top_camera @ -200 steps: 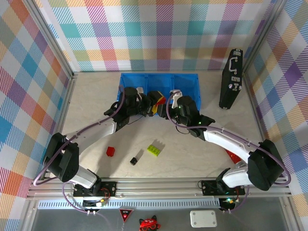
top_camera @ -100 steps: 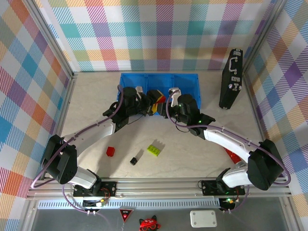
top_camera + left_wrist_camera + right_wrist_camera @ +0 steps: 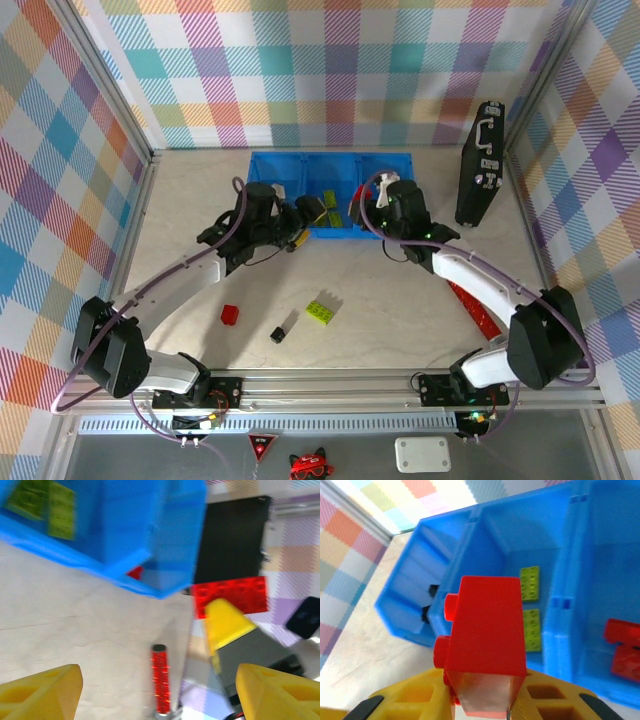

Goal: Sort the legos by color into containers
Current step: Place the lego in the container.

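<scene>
My right gripper (image 3: 485, 697) is clamped tight on a red lego brick (image 3: 487, 630) at the centre of the right wrist frame, with the blue bin (image 3: 555, 645) behind it. Two lime bricks (image 3: 530, 597) lie in the bin's middle compartment and some red bricks (image 3: 622, 647) in the compartment at the frame's right edge. My left gripper (image 3: 318, 210) is spread wide and holds nothing, at the bin's front edge in the overhead frame. Lower in that frame, a loose red brick (image 3: 230, 315), a black brick (image 3: 278, 334) and a lime plate (image 3: 321, 312) lie on the table (image 3: 200, 200).
</scene>
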Robot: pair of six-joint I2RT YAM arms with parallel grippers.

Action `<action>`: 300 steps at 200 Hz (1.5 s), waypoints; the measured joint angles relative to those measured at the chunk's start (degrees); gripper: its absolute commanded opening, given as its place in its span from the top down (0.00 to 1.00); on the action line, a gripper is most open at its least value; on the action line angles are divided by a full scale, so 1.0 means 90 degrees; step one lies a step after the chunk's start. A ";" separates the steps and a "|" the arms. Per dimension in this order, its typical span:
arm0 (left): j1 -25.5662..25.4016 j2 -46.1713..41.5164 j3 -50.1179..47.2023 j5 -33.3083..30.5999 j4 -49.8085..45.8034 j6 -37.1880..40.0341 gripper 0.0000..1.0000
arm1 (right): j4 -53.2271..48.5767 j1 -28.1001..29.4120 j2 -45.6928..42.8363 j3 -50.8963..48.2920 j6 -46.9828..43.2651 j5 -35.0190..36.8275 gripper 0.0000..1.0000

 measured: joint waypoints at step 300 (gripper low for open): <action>0.1579 -0.1100 -0.2227 -0.1872 -0.4257 0.2470 0.28 | -0.3842 -0.1401 0.5003 0.5153 -0.1217 0.0075 0.63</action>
